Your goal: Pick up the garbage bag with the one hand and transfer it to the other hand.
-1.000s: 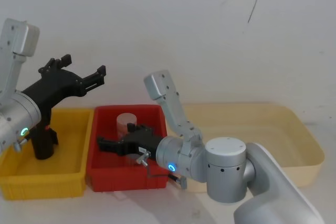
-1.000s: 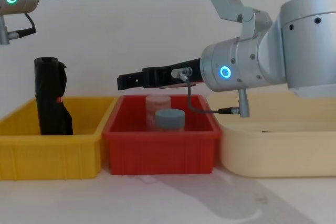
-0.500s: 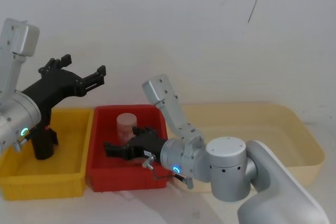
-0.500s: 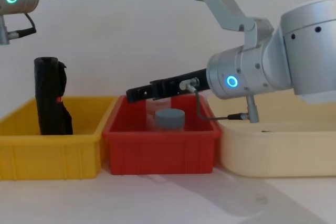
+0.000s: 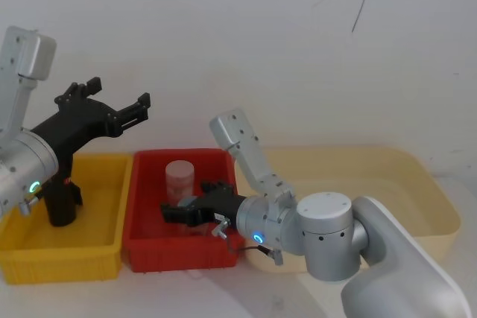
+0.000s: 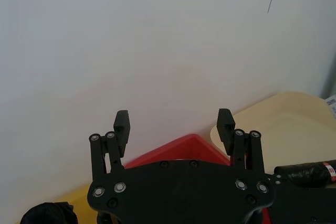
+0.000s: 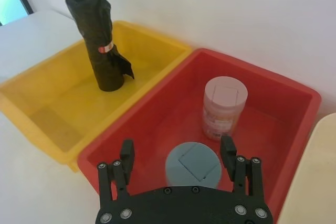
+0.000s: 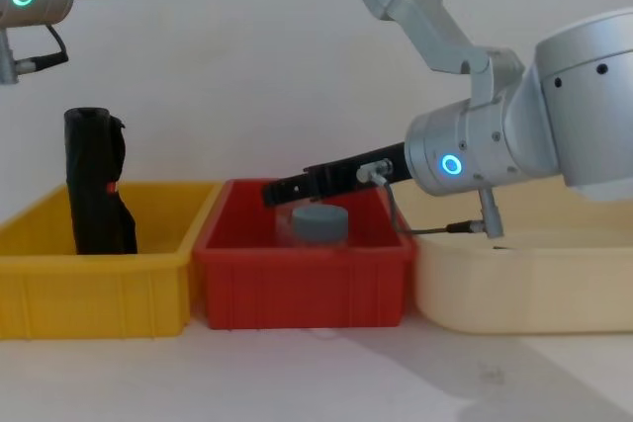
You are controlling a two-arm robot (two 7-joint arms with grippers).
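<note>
Black plastic, the garbage bag [image 5: 61, 202] stood upright in the yellow bin [image 5: 97, 251], at six o'clock beneath my left end effector [image 5: 119, 106], spread wide and empty. From the chest, my right end effector [image 8: 272, 192] hovered over the red bin [image 8: 302, 279], farther off. Its wrist view showed its fingers [image 7: 127, 153] wide, empty.

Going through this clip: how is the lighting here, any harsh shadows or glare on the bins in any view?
Head view: even, diffuse light, with a faint soft shadow on the table before the red bin. Chest view: a broad pale shadow across the table, no glare. Right wrist view: no hot spots on the red bin's walls. Left wrist view: the left hand shows dark against the bright wall.
</note>
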